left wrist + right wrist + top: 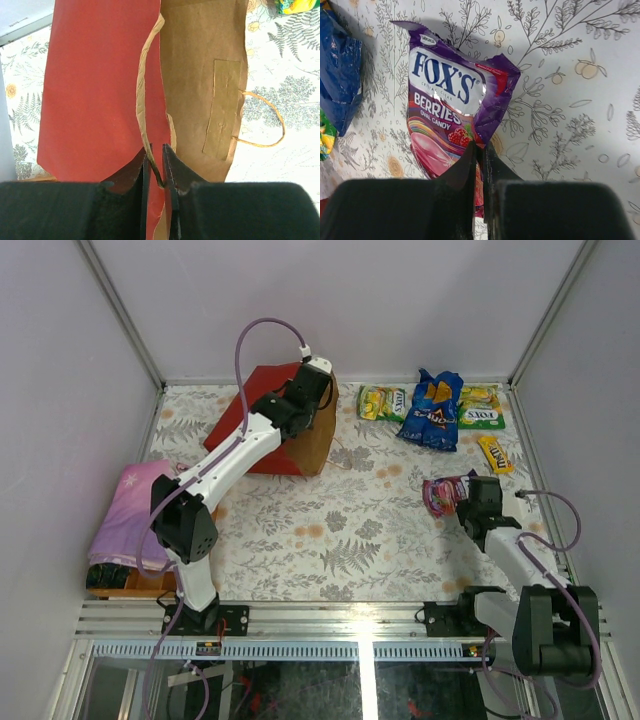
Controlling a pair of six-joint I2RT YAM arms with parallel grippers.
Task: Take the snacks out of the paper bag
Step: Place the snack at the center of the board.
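Red carrier: the paper bag (262,415) is sitting on the far-left part of the surface (330,530), close to the far wall, brown kraft side facing the middle.
Left arm: the left pincer (156,162) is reaching over the bag's top, its fingers (176,175) pressing together on the string handle (141,90) and the red rim.
Right arm: the right pincer (479,150) is clamping the lower end of the purple-pink pack (445,105), which is lying flat near the right side.
Far edge: 1 green-yellow pack (382,402), the blue chip bag (433,410) and a second green-yellow pack (483,408) are lining the far-right edge. The yellow bar (494,453) is lying just nearer, close to the right wall.
Left edge: the purple cloth (135,505) is lying folded over the wooden tray (125,588), hugging the left wall.
Open room: a broad stretch of floral surface is running between the bag and the snacks, and across the near half between the 2 arms.
Hidden: the left arm is covering the bag's mouth from above. The wrist view is showing only red outside and a brown panel with a taped patch, so whether packets are lying inside cannot be told.
Cut off: the blue chip bag is being cropped by the left edge of the right wrist view, and the fingers are hiding the pack's lower end.
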